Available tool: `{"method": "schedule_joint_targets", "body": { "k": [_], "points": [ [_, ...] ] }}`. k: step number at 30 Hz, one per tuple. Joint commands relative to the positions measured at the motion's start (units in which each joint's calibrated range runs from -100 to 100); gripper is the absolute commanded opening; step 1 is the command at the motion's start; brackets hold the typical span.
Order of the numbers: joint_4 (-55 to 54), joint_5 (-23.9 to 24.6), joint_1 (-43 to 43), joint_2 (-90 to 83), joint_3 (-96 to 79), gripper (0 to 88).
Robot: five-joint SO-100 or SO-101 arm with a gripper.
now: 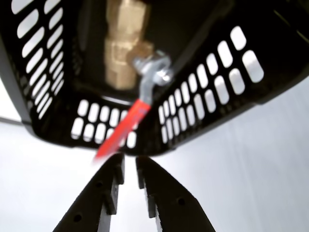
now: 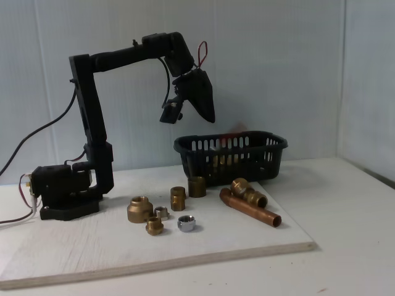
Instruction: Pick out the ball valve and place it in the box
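— What did the black two-finger gripper [image 1: 129, 162] hold?

— Nothing; its fingers stood narrowly parted, empty, in the wrist view.

— And just beyond the fingertips?

— The black oval slotted plastic basket [image 1: 203, 111]. Inside lay the brass ball valve [image 1: 123, 53], blurred, its flat red lever handle reaching toward the fingers over the near wall.

— And the fixed view?

— The gripper [image 2: 207, 117] hung above the basket [image 2: 231, 157].
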State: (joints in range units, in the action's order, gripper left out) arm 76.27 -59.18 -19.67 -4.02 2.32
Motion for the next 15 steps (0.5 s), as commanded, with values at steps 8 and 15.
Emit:
{"method": "schedule_joint_targets", "body": {
  "k": [8, 15],
  "points": [
    [-0.89, 1.37, 0.19, -0.51, 2.02, 1.2],
    [-0.12, 1.37, 0.19, -4.41, 1.20, 1.2]
  ]
}}
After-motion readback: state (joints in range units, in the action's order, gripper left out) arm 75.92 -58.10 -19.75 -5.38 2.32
